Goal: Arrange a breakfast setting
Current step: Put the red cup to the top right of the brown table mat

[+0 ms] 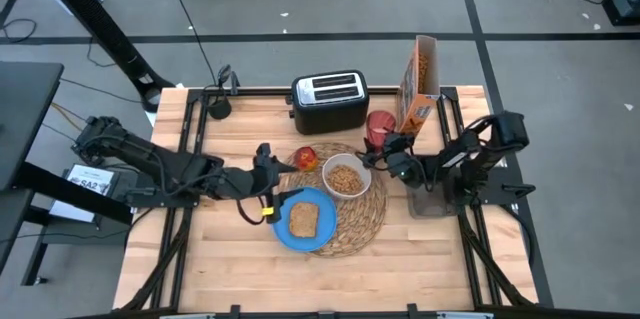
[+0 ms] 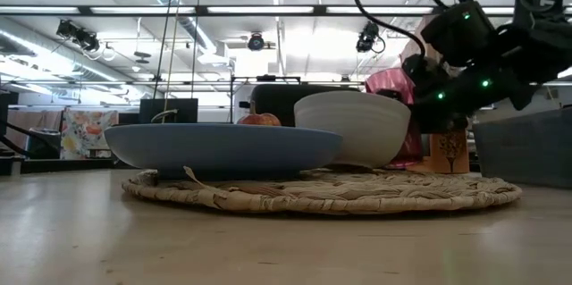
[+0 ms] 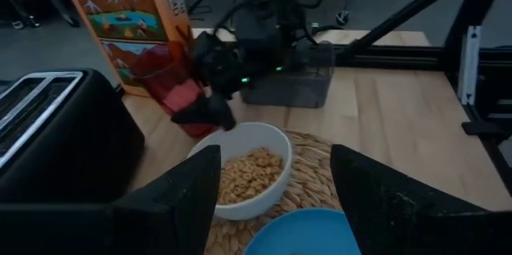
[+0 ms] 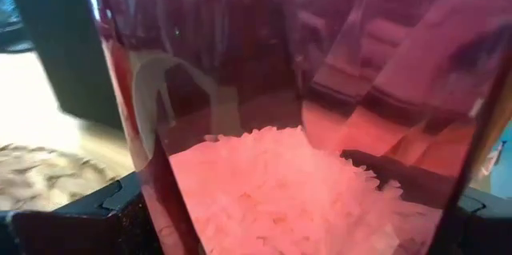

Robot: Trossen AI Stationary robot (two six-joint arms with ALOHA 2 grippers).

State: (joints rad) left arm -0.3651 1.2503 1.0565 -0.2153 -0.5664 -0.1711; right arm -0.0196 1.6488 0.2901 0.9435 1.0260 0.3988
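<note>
While my two arms reach inward over the tabletop (image 1: 230, 259), the setting stands like this:
Right end effector (image 1: 385, 149): my fingers are clasped around the pink cup (image 1: 379, 128), just beside the bowl.
Left end effector (image 1: 270, 171): released, holding nothing, at the plate's edge.
Mat (image 1: 370, 221): round straw, mid-tabletop.
Plate (image 1: 322, 231): blue, on the mat, with toast (image 1: 304, 220) on it.
Bowl (image 1: 346, 177): white, filled with cereal, on the mat.
Fruit (image 1: 306, 158): red, at the mat's edge, near the toaster (image 1: 328, 100).
Cereal box (image 1: 418, 81): upright behind the cup.
</note>
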